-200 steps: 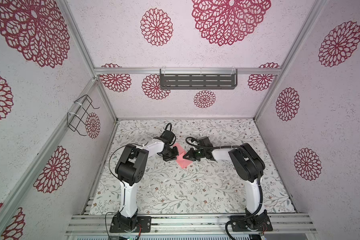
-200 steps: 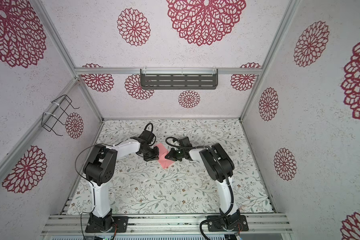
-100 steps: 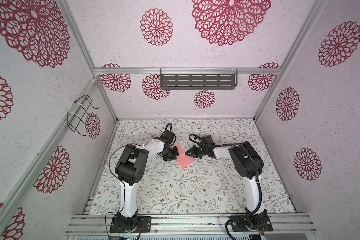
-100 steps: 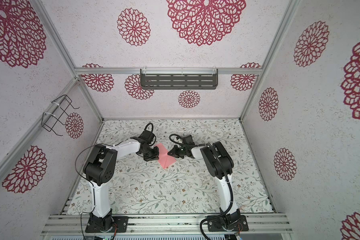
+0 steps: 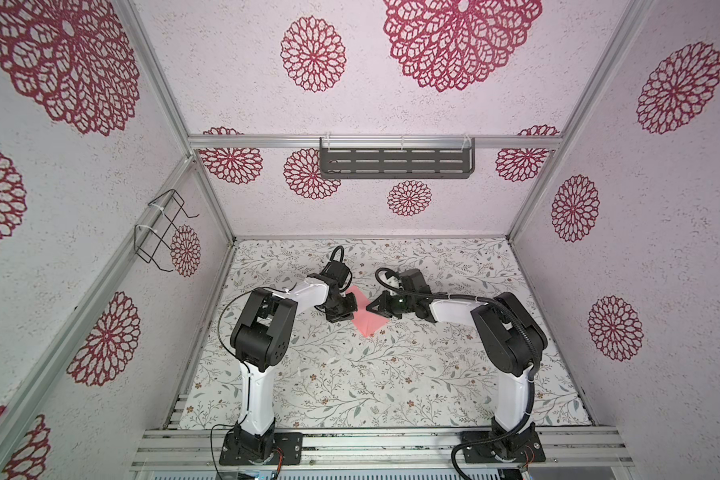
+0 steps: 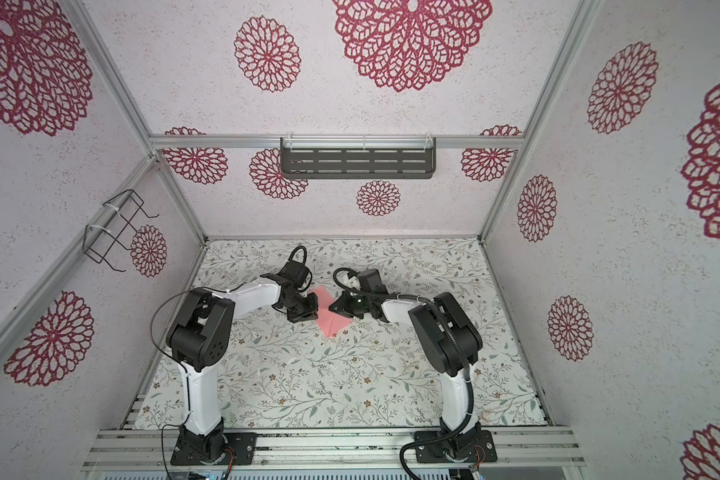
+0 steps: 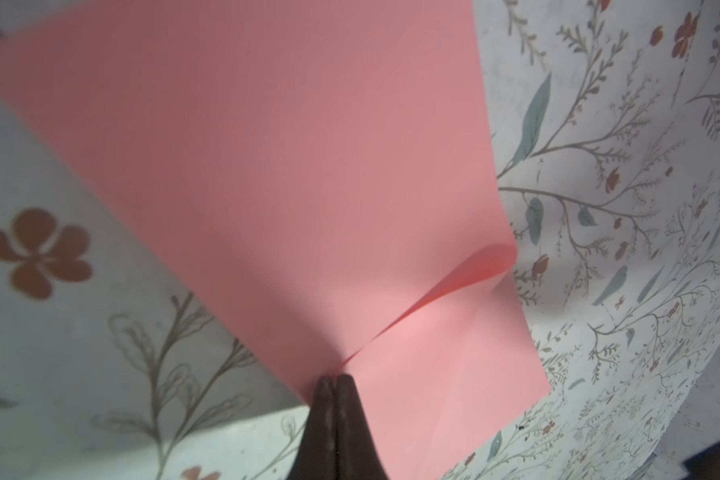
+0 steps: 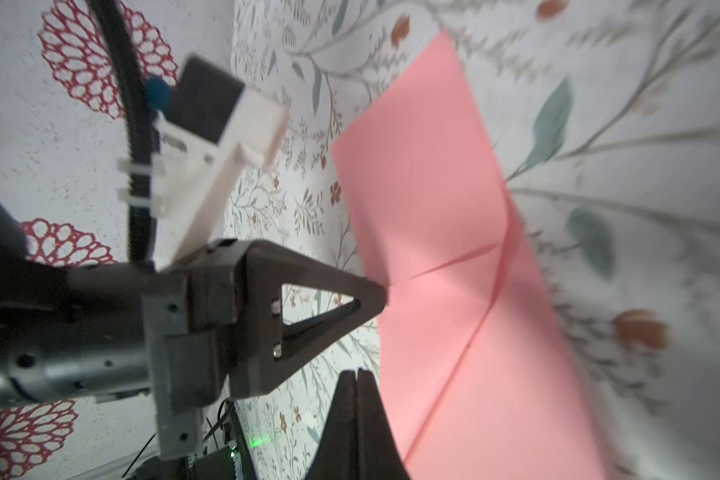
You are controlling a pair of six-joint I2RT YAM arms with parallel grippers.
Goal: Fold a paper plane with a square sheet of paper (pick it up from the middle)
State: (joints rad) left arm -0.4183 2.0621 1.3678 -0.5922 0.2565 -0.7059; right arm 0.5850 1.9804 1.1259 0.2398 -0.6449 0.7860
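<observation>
Salmon-pink and already creased, the square sheet of paper (image 5: 366, 325) sits on the floral table cover (image 5: 391, 374), a little toward 12 o'clock from the table's middle. In both top views only part of it shows, a wedge pointing to about 6 o'clock. The left gripper (image 5: 353, 309) covers its 9 o'clock side and the right gripper (image 5: 369, 308) hangs over its 2 o'clock side. From up there the fingers are too small and dark to read.

The wrist cameras settle more. In the left wrist view the left gripper's two dark fingers (image 7: 327, 399) are pressed together with their tips right on the paper's edge. A loose upper layer opens away from that point, so they look pinched on the sheet. The sheet's far corners run out of that picture, and the table close to the lens is blurred.

In the right wrist view the right gripper's fingers (image 8: 346, 399) are also tight together, with nothing between them. Their tips are just beside the paper's edge, and whether they touch it cannot be told. A diagonal crease crosses the sheet there, and the paper's far side smears into blur. Whether the sheet lies fully flat or is partly raised is unclear.
</observation>
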